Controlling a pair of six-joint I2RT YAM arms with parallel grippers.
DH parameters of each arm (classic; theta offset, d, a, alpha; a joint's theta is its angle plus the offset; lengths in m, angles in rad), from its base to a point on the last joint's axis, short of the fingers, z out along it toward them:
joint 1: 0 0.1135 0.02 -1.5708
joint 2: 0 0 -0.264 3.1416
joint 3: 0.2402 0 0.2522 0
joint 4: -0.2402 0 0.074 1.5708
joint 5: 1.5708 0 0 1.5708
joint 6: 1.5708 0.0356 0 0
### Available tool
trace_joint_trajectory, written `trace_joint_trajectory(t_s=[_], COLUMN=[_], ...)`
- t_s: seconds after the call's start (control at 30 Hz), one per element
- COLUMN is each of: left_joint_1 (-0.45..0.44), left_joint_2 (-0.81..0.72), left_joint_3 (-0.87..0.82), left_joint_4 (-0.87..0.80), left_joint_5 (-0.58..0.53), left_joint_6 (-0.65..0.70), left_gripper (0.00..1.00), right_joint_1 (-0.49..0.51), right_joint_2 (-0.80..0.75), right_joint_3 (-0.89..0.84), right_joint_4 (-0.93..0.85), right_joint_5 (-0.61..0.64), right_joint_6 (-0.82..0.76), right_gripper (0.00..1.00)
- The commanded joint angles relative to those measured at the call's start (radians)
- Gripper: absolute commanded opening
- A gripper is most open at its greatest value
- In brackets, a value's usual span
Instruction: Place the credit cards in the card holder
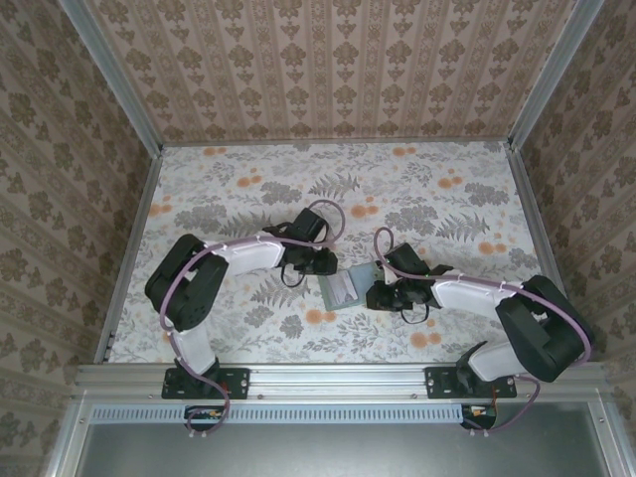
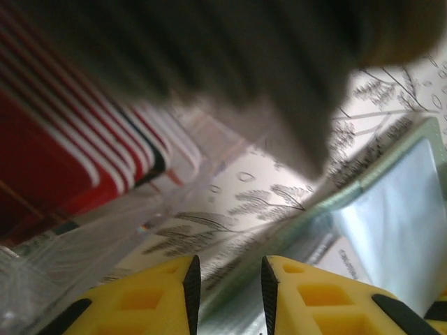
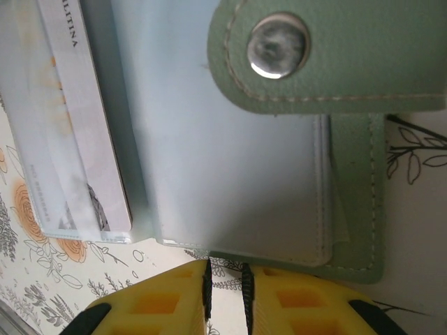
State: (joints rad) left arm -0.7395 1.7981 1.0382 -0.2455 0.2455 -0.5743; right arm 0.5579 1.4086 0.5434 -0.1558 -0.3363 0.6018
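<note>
On table [image 1: 248, 189]: grey-green card holder [image 1: 344, 289], open (sleeves perhaps clear).

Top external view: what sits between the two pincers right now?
The open card holder lies between the left pincer and the right pincer, as the top external view shows.
</note>
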Motion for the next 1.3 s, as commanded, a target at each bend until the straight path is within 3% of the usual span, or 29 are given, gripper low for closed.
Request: trace_joint_trajectory(t_s=[0.0, 0.27, 0.5, 0.8, 0.93, 1.27], left_joint_1=[0.022, -0.047, -0.065, -0.157, -0.218, -0.329], left_joint_2=[0.000, 0.066, -0.048, -0.222, -0.240, -0.245], left_joint_3=[0.002, 0.056, -0.115, -0.283, -0.313, -0.292], left_joint_4=[-0.015, -0.030, 0.005, 0.031, 0.047, 0.060], left_joint_5=[-0.014, 0.027, 0.015, -0.027, -0.048, -0.111], left_joint_6=[0.039, 0.042, -0.029, -0.170, -0.224, -0.297], left_gripper=[0.31, 0.31, 0.21, 0.19, 0.19, 0.23], right_joint_1=[-0.009, -0.072, -0.136, -0.137, -0.128, -0.017], right_joint_2=[0.021, 0.042, 0.130, 0.314, 0.406, 0.525], right_joint_3=[0.009, 0.004, 0.086, 0.259, 0.368, 0.579], right_joint_4=[0.012, 0.043, 0.074, 0.088, 0.049, -0.104], right_joint_5=[0.029, 0.081, 0.067, -0.019, -0.110, -0.153], right_joint_6=[-0.006, -0.004, -0.047, -0.084, -0.124, -0.212], right_gripper=[0.22, 0.22, 0.22, 0.22, 0.22, 0.22])
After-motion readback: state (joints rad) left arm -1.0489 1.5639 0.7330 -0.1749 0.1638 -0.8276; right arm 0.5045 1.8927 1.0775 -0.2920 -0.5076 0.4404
